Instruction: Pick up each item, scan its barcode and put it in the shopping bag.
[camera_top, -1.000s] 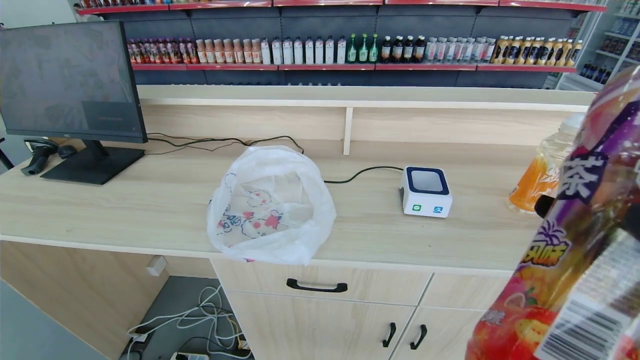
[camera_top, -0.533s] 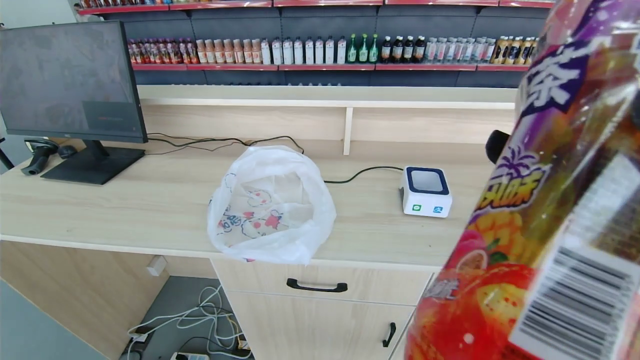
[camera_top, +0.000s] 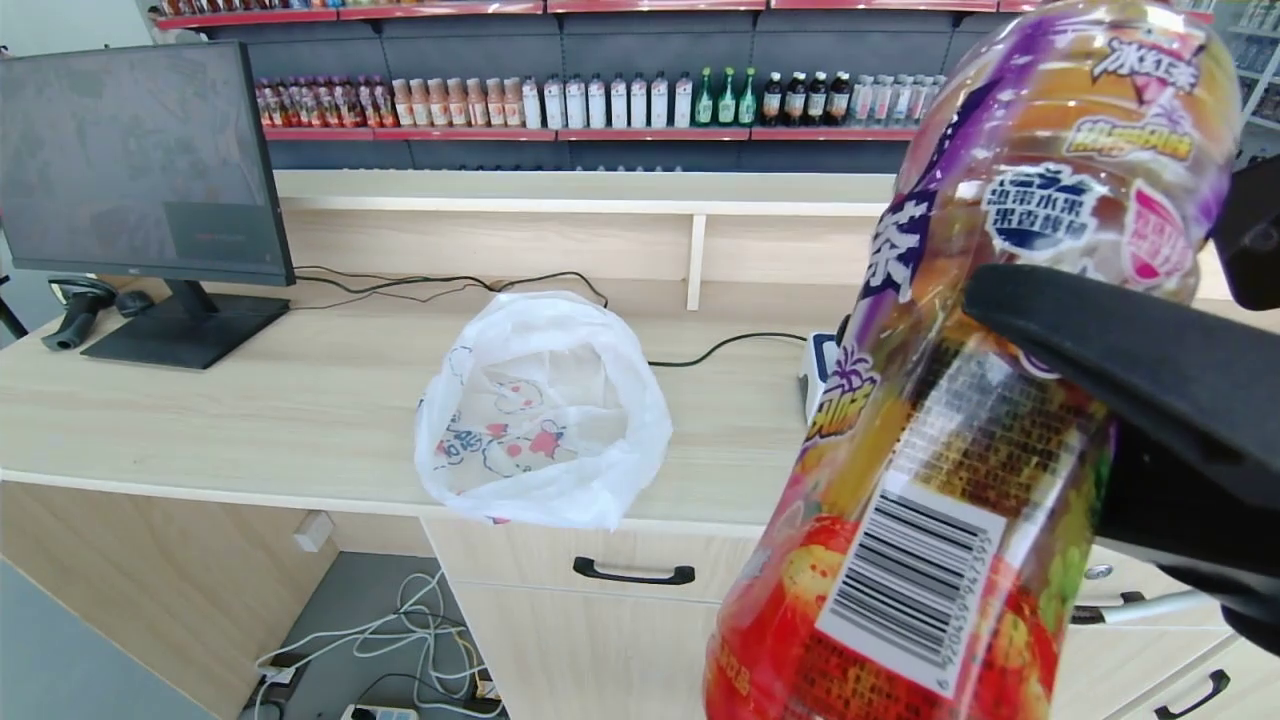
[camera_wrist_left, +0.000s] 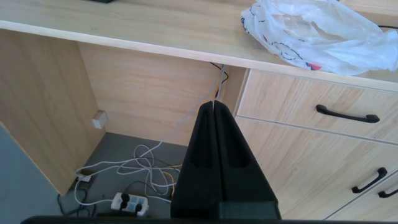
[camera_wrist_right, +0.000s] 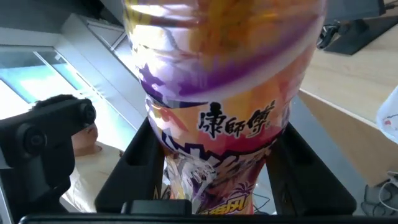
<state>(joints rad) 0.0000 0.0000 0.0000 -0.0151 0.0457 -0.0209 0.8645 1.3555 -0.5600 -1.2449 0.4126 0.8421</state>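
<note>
- My right tool (camera_wrist_right: 219, 137) pinches the drink bottle (camera_top: 950, 430) around its body, one finger on each side.
- The bottle hangs tilted in the air, close to the head camera, above the counter's (camera_top: 250, 420) right part, with its barcode label turned toward that camera.
- The scanner (camera_top: 814, 380) sits on the counter, mostly hidden behind the bottle.
- The shopping bag (camera_top: 545, 410) lies open near the counter's front edge, left of the scanner.
- My left tool (camera_wrist_left: 214, 112) hangs below counter level before the drawers, fingers pressed together, holding nothing.
</note>
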